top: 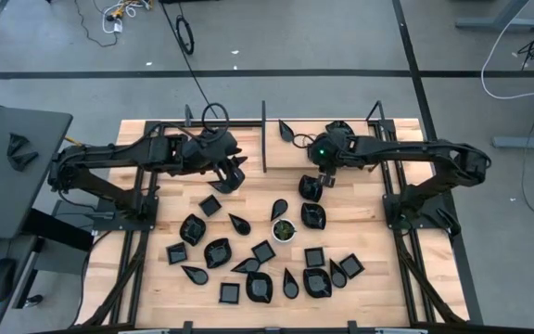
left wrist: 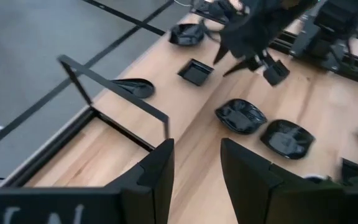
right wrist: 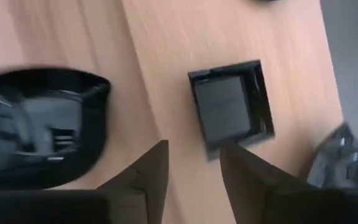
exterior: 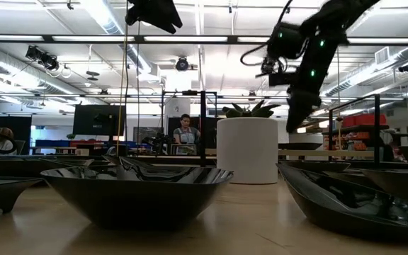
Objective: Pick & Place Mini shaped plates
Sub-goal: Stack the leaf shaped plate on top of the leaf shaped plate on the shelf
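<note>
Table (top: 360, 278) of pale wood fills my overhead feed, and I place everything from the white cup (top: 285, 229) with the green inside, near its middle. Both dark arms reach in from the left and right edges of the table. My right gripper (top: 324, 181) hangs above the board beyond the cup and a little to its right; through its wrist camera I see its fingers (right wrist: 148, 180) parted with nothing between them, and a square plate (right wrist: 230, 106) lying flat on the wood beneath. My left gripper (top: 235, 176) sits beyond the cup on the other side, fingers (left wrist: 157, 177) standing apart and empty. The mini shaped plates (top: 260, 287) mostly lie scattered on the near side of the cup and to both flanks, with two rounded ones (top: 313, 215) just right of it. A few more rest at the far edge, behind the right gripper.
</note>
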Robot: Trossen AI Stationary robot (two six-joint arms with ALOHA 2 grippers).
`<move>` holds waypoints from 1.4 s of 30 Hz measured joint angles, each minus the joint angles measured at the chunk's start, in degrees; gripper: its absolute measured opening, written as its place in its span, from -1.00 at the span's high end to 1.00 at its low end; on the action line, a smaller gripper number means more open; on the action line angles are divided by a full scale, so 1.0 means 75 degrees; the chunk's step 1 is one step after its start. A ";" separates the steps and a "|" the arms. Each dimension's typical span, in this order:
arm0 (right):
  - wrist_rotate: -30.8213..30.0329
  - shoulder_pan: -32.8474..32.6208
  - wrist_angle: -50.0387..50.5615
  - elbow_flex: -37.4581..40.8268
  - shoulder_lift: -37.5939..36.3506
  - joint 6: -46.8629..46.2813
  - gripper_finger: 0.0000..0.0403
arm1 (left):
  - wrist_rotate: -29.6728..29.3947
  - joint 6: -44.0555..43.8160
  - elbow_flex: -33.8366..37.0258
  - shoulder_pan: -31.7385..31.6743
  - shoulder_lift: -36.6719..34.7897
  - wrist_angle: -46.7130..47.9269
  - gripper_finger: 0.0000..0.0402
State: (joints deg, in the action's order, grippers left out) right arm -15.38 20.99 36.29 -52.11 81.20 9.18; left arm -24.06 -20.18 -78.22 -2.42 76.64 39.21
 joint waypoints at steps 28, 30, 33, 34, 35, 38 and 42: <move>0.2652 -0.3271 0.1494 0.0800 -0.1293 -1.1480 0.28 | 0.1207 0.0437 -0.0003 0.0466 0.0000 0.1957 0.33; 0.2824 -0.3369 0.0911 0.1178 -0.1293 -1.2069 0.21 | 0.1121 0.0439 -0.0003 0.0566 0.0000 0.1954 0.33; 0.2976 -0.3449 -0.0242 0.1729 -0.1276 -1.2618 0.12 | 0.1001 0.0450 -0.0003 0.0675 0.0000 0.1951 0.33; 0.2991 -0.3466 -0.0572 0.1887 -0.1230 -1.2796 0.10 | 0.0976 0.0452 -0.0003 0.0707 0.0000 0.1950 0.33; 0.2988 -0.3477 -0.0861 0.2042 -0.1196 -1.2951 0.09 | 0.0974 0.0452 -0.0003 0.0727 0.0000 0.1949 0.33; 0.2915 -0.3481 -0.1400 0.2356 -0.1034 -1.3283 0.10 | 0.0969 0.0439 -0.0003 0.0761 0.0000 0.1939 0.33; 0.2686 -0.3481 -0.1879 0.2568 -0.0763 -1.3211 0.21 | 0.0956 0.0382 -0.0006 0.0758 0.0000 0.1908 0.33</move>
State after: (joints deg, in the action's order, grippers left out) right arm 4.77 -5.12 22.20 -32.85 75.48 -89.90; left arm -16.88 -17.32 -78.26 3.27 76.64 53.52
